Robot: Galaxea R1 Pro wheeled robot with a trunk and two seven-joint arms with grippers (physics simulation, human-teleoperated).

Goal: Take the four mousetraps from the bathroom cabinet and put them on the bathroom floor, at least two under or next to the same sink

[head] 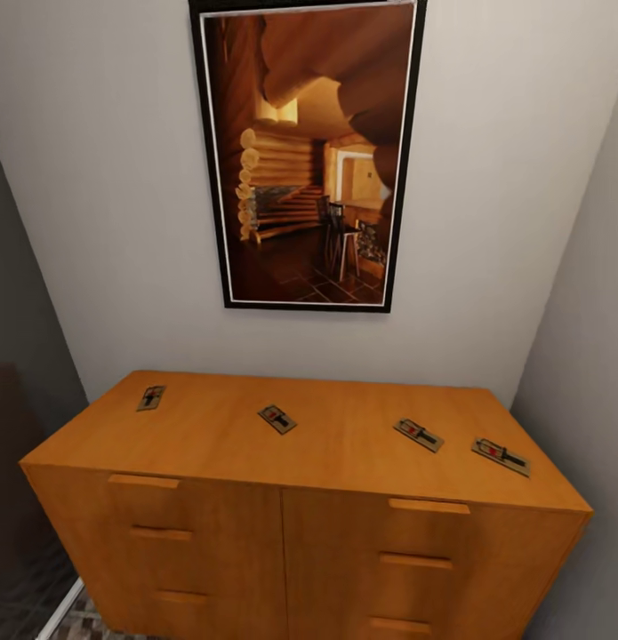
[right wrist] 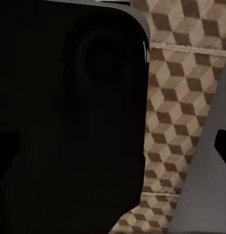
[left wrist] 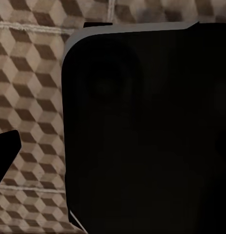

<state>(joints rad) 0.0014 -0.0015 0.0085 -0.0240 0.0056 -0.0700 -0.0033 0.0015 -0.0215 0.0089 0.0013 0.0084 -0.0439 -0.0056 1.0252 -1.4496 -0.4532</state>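
Observation:
Four mousetraps lie apart on top of the orange-brown cabinet [head: 344, 551] in the head view: one at the far left [head: 150, 397], one left of centre [head: 277, 419], and two close together at the right [head: 420, 435] [head: 501, 457]. The cabinet's drawer and door fronts are shut. My left gripper [left wrist: 113, 151] and right gripper [right wrist: 114, 146] hang low over the cube-patterned bathroom floor [left wrist: 30, 87] [right wrist: 181, 97], far from the traps. Their dark fingertips [left wrist: 6, 151] [right wrist: 222, 146] sit at the frame edges, wide apart, with nothing between them.
A tall framed picture [head: 309, 151] hangs on the wall above the cabinet. Grey walls close in on both sides of it. A dark panel [head: 15, 498] and a white strip [head: 60, 609] stand at its left. My dark base [left wrist: 142, 131] [right wrist: 69, 122] covers much of both wrist views.

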